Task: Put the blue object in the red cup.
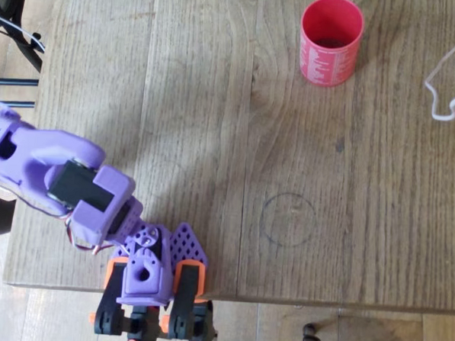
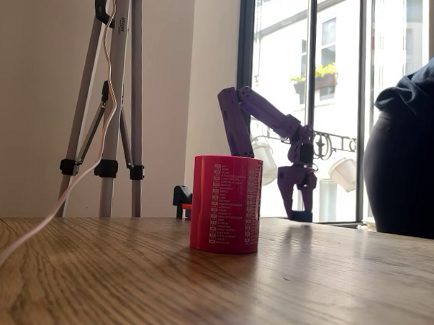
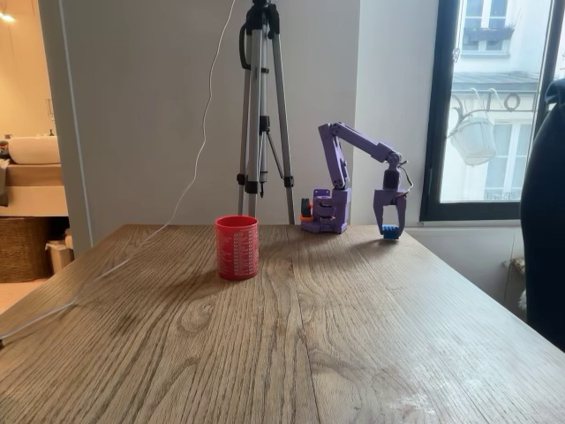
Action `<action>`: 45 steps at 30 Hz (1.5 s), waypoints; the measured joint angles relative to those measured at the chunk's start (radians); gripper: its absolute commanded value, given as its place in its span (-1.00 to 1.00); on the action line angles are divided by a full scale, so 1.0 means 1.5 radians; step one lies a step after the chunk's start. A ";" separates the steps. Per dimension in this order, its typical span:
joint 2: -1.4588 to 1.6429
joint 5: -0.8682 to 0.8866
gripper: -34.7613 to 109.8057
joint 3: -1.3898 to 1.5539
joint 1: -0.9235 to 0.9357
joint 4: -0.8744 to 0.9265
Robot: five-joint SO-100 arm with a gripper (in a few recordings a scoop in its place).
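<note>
Pincer [image 3: 389, 226] reaches down over the blue brick [image 3: 389, 231] at the tabletop [image 3: 353, 336] far edge, fingers straddling it; can't tell if clamped. Red cup [image 3: 237, 246] stands well apart, open side up for the drop.

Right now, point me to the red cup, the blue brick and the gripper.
red cup [image 1: 330, 42]: overhead view, on its printed outer wall.
blue brick [image 3: 391, 232]: fixed view, on its visible side, on the table under the gripper.
gripper [image 3: 390, 224]: fixed view, midway between the fingertips, just above the brick.
</note>
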 measured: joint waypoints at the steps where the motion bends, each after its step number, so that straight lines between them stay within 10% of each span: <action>1: 0.002 -0.001 -0.51 0.000 -0.003 0.000; 21: 0.244 -0.181 -0.51 -0.345 0.683 0.000; 28: 0.240 -0.191 -0.51 -0.371 0.728 -0.008; 45: 0.029 -0.177 -0.51 -0.419 1.225 -0.274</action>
